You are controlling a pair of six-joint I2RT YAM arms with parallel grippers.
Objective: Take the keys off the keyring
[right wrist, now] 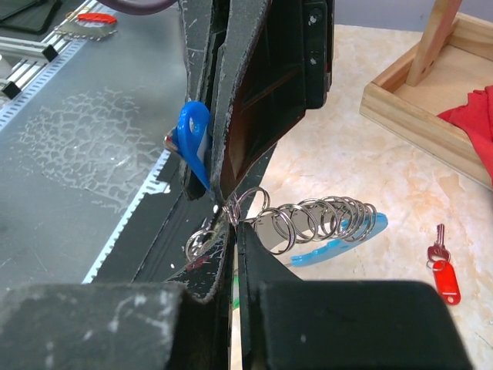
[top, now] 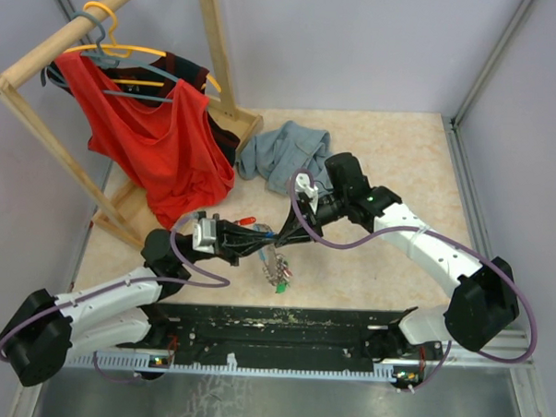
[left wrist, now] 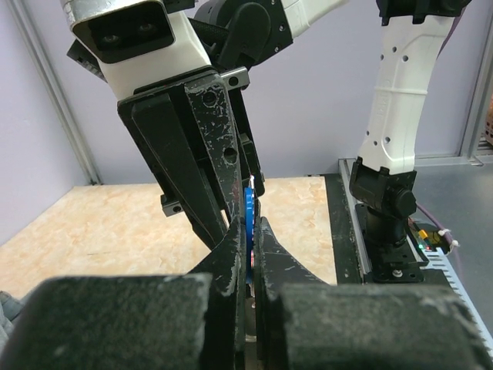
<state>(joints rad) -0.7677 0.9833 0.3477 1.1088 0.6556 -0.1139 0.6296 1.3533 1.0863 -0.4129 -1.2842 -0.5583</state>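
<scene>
My left gripper and right gripper meet tip to tip above the table's front middle. The left gripper is shut on a blue key, whose blue head sticks out beside the left fingers. The right gripper is shut on a small ring at the end of the keyring's silvery chain. The light blue loop hangs behind that chain. More keys dangle below both grippers. A red key lies loose on the table.
A wooden rack with a red shirt stands at the back left, with its base frame close by. A grey-blue cloth lies behind the grippers. The black and metal rail runs along the near edge.
</scene>
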